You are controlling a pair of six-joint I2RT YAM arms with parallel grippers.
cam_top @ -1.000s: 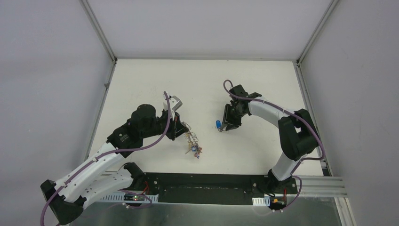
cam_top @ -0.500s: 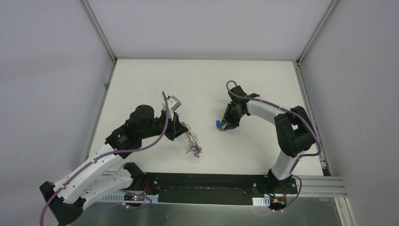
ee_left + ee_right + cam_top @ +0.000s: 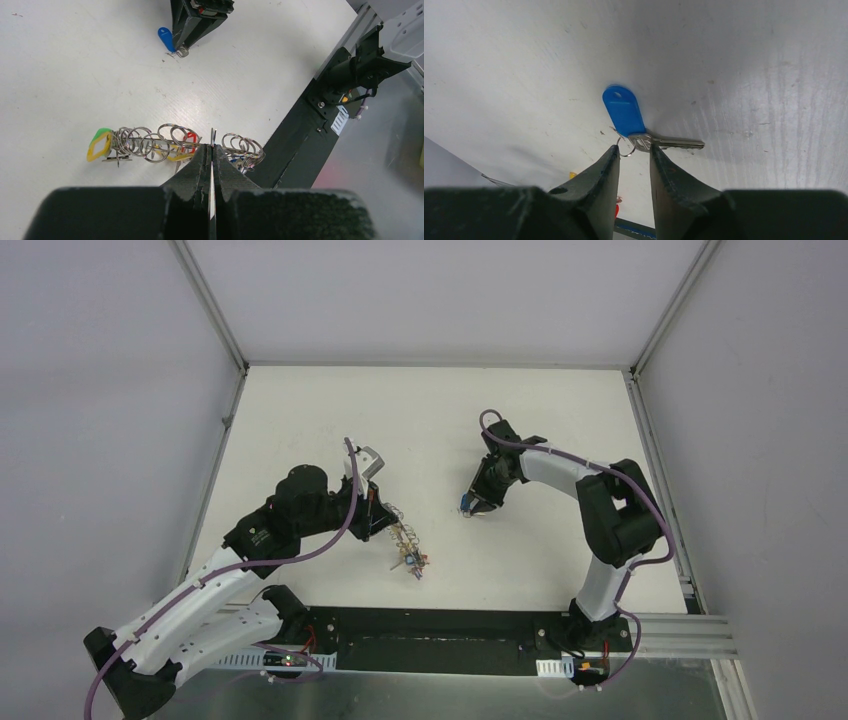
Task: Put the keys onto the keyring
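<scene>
The keyring (image 3: 145,145) is made of shiny coiled metal wire. The key (image 3: 676,144) is bright metal, its tag (image 3: 624,111) glossy blue plastic. The worktop (image 3: 749,65) is finished matt white, lightly scuffed.

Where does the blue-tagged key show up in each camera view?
Top external: blue-tagged key right of centre, at the right pincer tip.
Left wrist: top edge, left of centre.
Right wrist: centre, just beyond the pincer.
Shared landmark: the right pincer, next to the key in all three.
</scene>
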